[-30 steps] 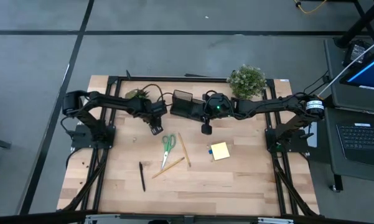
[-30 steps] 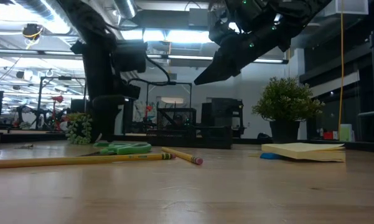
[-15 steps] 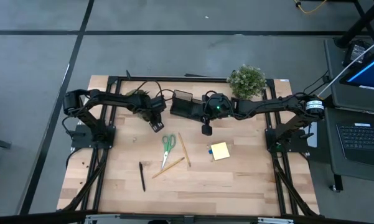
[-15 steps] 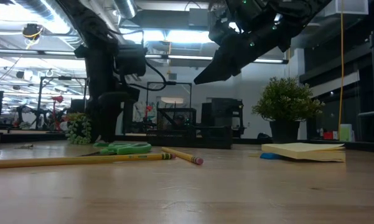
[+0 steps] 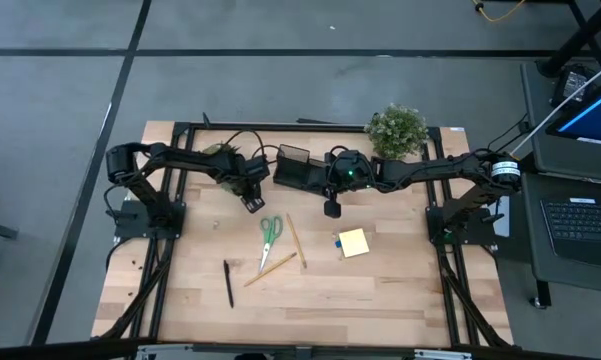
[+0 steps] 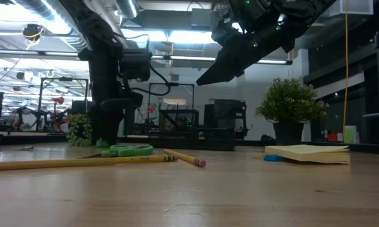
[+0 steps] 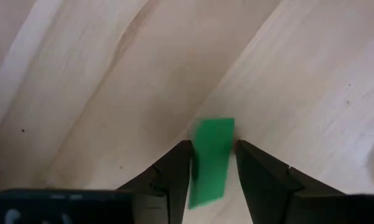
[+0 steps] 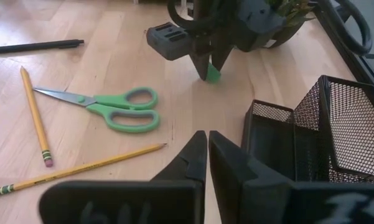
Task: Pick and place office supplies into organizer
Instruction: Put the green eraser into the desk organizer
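Green piece (image 7: pixel 210 160) sits between left pincer's part-open fingers; right pincer (image 8: pixel 208 144) pressed together.

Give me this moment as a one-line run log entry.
left pincer: part open around green piece, near table | right pincer: shut, empty, raised beside organizer | scissors, pencils: on table

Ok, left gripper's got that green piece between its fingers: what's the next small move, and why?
Probably close the fingers on it. The left gripper is part open around the green piece at the table, beside the scissors, so it needs a grip before swinging toward the organizer. The right gripper, shut, hangs by the organizer.
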Tool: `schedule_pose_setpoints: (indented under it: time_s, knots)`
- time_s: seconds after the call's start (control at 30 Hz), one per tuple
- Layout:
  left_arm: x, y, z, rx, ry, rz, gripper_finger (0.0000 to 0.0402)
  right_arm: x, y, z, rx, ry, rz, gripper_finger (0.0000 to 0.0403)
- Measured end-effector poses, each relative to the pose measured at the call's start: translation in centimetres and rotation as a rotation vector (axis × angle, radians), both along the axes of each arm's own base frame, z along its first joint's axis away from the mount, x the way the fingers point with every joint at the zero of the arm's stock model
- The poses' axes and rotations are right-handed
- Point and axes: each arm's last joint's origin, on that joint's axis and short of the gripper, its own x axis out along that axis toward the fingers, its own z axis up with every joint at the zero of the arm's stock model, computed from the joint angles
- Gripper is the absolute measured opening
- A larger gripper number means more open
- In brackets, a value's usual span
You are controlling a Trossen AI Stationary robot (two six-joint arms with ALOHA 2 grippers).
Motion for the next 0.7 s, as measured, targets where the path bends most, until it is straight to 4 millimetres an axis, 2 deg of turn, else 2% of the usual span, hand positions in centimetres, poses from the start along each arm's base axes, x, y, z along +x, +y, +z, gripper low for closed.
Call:
schedule_pose_setpoints:
  time_s: [0.43, 0.7]
  knots:
    - [-0.19, -0.09, 0.06, -0.005, 0.003, -0.004, 0.0125, 0.00, 0.00, 0.00, 0.000, 0.000, 0.001, 0.0021]
    - [-0.24, -0.08, 0.04, 0.000, 0.009, -0.038, 0.0099, 0.00, 0.00, 0.00, 0.000, 0.000, 0.001, 0.0021]
